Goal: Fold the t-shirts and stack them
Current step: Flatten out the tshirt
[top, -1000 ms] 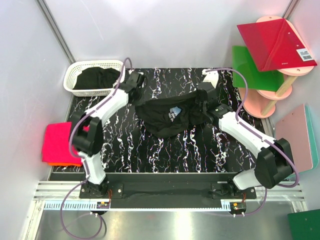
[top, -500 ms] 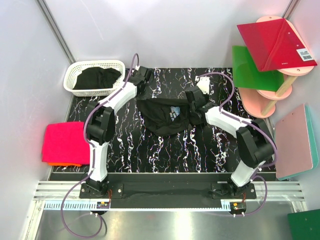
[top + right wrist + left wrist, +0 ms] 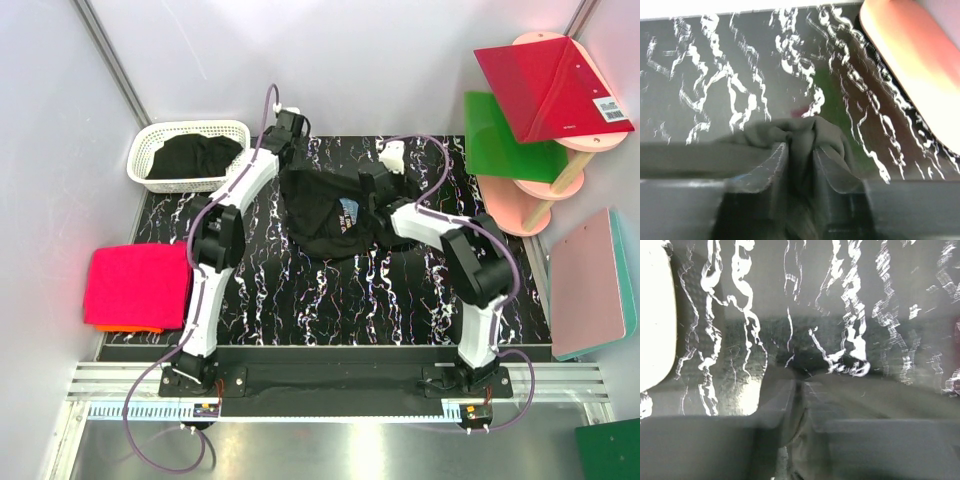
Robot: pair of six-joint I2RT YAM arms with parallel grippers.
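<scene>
- Top external, surface: black counter (image 3: 300, 300) veined in white, with a metal rail along its near edge.
- Top external, surroundings: pale walls. A white lattice basket (image 3: 147, 152) stands at the counter's far-left corner and holds crumpled black cloth (image 3: 190, 155). Off the right edge are a red board (image 3: 550, 85), a green board (image 3: 500, 130) and a pink round stand (image 3: 540, 205).
- Top external, task item: black t-shirt (image 3: 320, 215) with a blue print lies bunched at the far centre of the counter, strung between both arms.
- Top external, stack: folded hot-pink t-shirt (image 3: 135, 285) lies on the counter's near-left corner, on top of an orange t-shirt (image 3: 125, 328).
- Top external, arms: left end effector (image 3: 290, 160) meets the black t-shirt's far-left edge; right end effector (image 3: 368, 190) meets its right side.
- Left wrist (blurred): fingers (image 3: 775, 400) are nearly together, with a thin dark fold pinched between them. The veined counter lies beyond, with an unidentifiable white blur at the left edge.
- Right wrist: fingers (image 3: 765, 167) are clamped on a gathered knot of the black t-shirt. The counter lies behind, with the pink stand at upper right.
</scene>
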